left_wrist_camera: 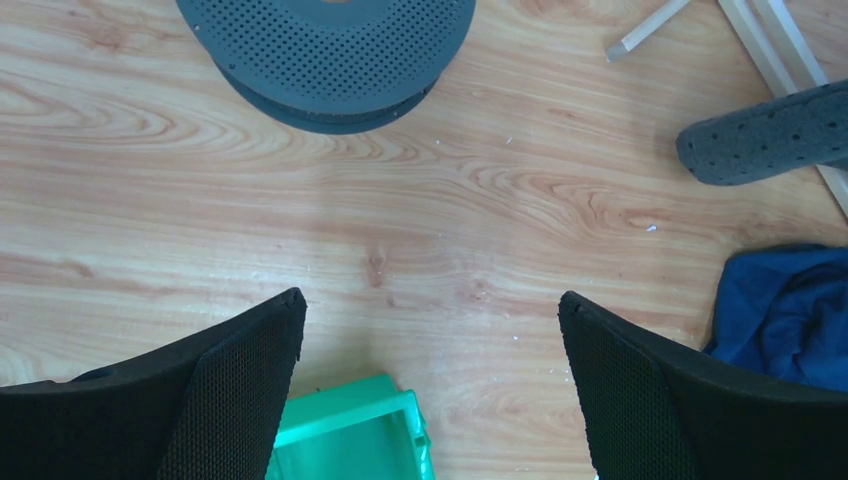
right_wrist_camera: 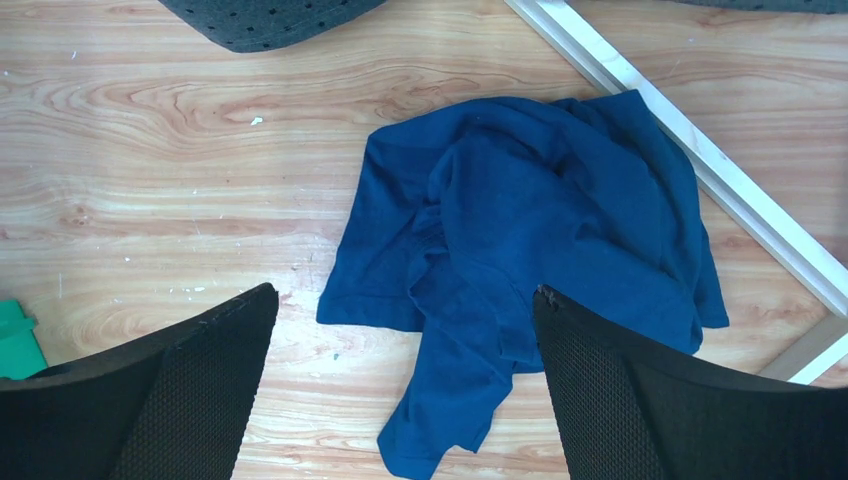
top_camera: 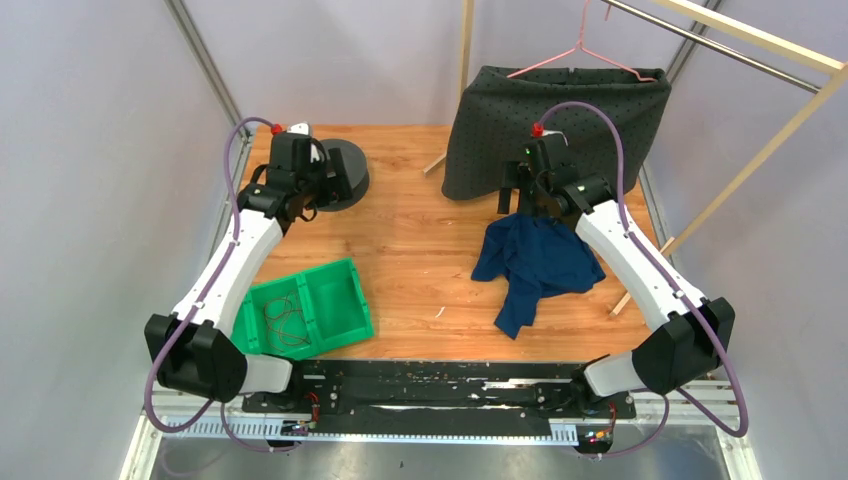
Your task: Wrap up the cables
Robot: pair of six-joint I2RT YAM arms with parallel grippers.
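Nearest the arm bases, a green two-compartment bin (top_camera: 352,322) sits at the left front of the wooden table (top_camera: 420,250), and the cables (top_camera: 285,318), thin red and dark strands, lie tangled in its left compartment, untouched by either arm. Across the table to the right, a crumpled blue cloth (top_camera: 535,262) is spread on the boards. Above it hangs the right gripper (right_wrist_camera: 406,289), jaws spread wide and holding nothing, the cloth directly below between its fingers. The left gripper (left_wrist_camera: 431,294), likewise wide open and empty, hovers over bare wood between the bin's corner and a dark grey perforated round spool (left_wrist_camera: 330,50) at the far left. At the far edge, a dark dotted fabric cover (top_camera: 560,120) hangs from a pink hanger (top_camera: 580,55) on a rail
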